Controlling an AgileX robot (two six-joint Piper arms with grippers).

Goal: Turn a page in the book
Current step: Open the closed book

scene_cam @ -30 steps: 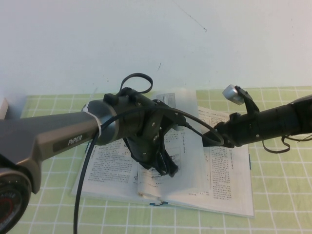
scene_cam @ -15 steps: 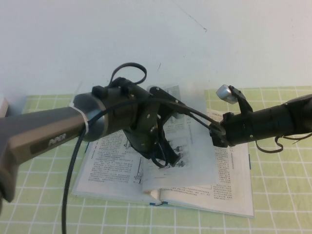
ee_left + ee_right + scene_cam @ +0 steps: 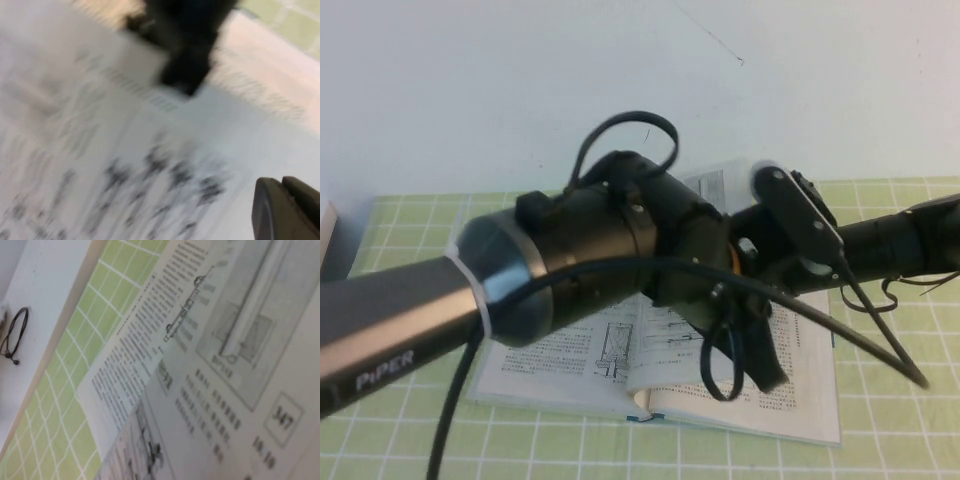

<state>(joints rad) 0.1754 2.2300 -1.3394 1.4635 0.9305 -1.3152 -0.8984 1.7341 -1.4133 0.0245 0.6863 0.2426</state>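
Page (image 3: pixel 715 195) lifted, standing over the spine of the book (image 3: pixel 800 400), approx mid-turn. Left gripper (image 3: pixel 745 360) at 5 o'clock, fingers can't tell. Right gripper (image 3: pixel 750 262) at center, pressed together. Laying flat remains.

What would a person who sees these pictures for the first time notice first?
The thick dark left arm fills the middle of the high view, sweeping high over the open book on the green checked cloth. Its left pincer hangs over the right half of the book. From the right, the right arm reaches in above the book's far edge, where the page stands lifted; its right pincer is hidden there.
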